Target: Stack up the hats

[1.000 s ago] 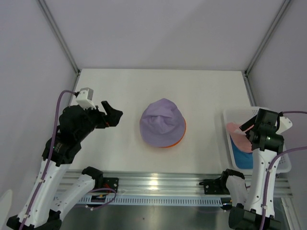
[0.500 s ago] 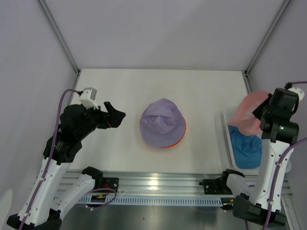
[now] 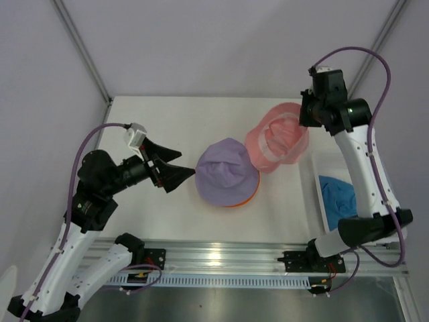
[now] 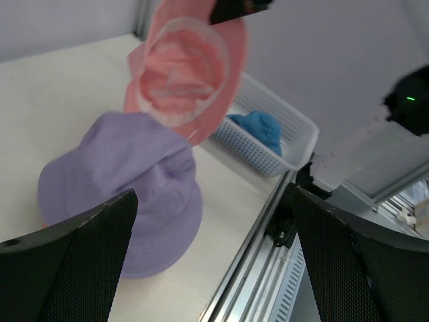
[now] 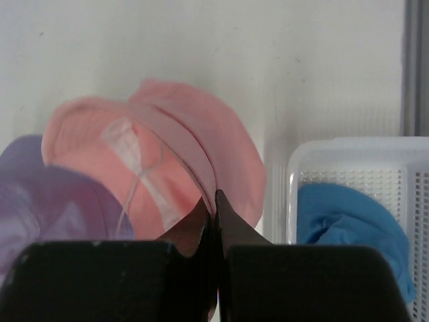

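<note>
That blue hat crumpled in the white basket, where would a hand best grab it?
Probably pinch a raised fold of the blue hat from straight above. It lies crumpled inside the basket, whose walls block any sideways approach.

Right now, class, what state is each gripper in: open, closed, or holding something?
Left gripper: open, holding nothing.
Right gripper: closed on the brim of the pink hat.
</note>
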`<state>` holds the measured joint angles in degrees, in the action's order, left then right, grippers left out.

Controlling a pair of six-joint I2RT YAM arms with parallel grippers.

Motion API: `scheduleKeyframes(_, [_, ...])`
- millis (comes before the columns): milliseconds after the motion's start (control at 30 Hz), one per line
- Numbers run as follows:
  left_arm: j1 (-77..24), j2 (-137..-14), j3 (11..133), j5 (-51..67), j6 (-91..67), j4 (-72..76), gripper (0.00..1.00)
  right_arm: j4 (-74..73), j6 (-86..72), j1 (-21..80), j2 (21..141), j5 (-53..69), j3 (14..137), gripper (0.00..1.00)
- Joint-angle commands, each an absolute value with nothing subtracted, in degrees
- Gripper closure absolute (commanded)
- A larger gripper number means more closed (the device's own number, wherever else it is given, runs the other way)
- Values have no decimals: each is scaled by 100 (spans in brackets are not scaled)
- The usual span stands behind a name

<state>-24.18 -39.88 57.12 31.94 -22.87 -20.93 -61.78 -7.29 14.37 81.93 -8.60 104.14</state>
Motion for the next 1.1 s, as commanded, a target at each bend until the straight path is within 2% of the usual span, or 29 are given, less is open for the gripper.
scheduleKeyframes(0, [-2724, -4051, 5563, 3806, -2171, -512, 0, -6985, -1440, 1808, 8804, -1885, 11818, 100])
scheduleKeyframes(67, [-3056, -4453, 5729, 3578, -2136, -466, 1, -7548, -1485, 2117, 9392, -2380, 12808, 100])
scheduleKeyframes(167, [-3732, -5234, 6151, 2850, -1961, -763, 0, -7813, -1547, 2610, 9790, -2786, 13498, 100])
scheduleKeyframes(200, [-3927, -5456, 6631, 2639, -1908, -1087, 0, -7796, -1590, 2715, 9913, -2786, 13674, 100])
scheduleKeyframes(333, [-4745, -6485, 7575, 805, -1898, -1801, 3, -7376, -2090, 2830, 9906, -2435, 13509, 100])
scheduleKeyframes(467, [-5377, -7004, 7795, 29, -1557, -1469, 3, -6883, -2521, 2900, 9625, -2110, 12983, 100])
scheduleKeyframes(700, [-5774, -8032, 8420, -623, -845, -1188, 5, -6407, -2883, 2918, 9299, -1662, 12244, 100])
scheduleKeyframes(1000, [-6003, -8973, 9044, -581, -167, -932, 7, -6153, -2909, 2883, 9132, -1327, 12120, 100])
scheduleKeyframes(1033, [-6012, -9017, 9087, -519, -150, -897, 8, -6144, -2927, 2865, 9114, -1327, 12085, 100])
scheduleKeyframes(1067, [-6038, -9070, 9131, -492, -149, -757, 14, -6065, -2944, 2830, 9045, -1284, 11928, 100])
